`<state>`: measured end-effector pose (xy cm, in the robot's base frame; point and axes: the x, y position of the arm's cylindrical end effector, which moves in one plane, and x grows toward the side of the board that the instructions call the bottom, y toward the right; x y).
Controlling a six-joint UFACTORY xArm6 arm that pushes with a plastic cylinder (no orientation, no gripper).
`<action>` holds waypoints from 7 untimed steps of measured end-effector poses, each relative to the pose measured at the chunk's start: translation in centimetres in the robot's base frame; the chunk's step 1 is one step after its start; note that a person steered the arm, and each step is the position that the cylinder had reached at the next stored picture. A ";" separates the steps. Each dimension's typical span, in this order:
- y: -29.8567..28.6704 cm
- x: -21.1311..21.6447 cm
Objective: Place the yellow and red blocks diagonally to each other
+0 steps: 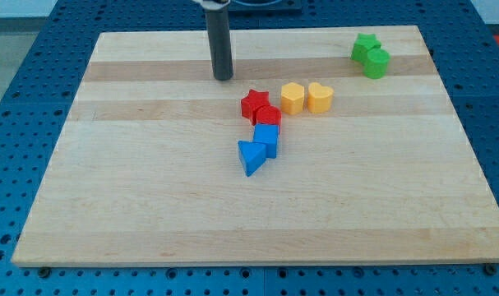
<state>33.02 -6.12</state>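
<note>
1. The rod's tip [223, 78] rests bare on the wooden board [150, 197], touching nothing.
2. Red star block [253, 104] and yellow hexagonal block [292, 98] lie lower right of the tip.
3. Both look light, rigid, slide-prone; push flat faces.

My tip [223, 78] rests on the board [134, 197] toward the view's top. Below-right of it sit two touching blocks [260, 109], two more [257, 148] just beneath, another pair [307, 98] right of those, and a far pair [370, 56] top-right.
</note>
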 end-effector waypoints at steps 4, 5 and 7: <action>12.3 7.4; 8.9 7.8; 5.5 6.8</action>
<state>39.84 -0.62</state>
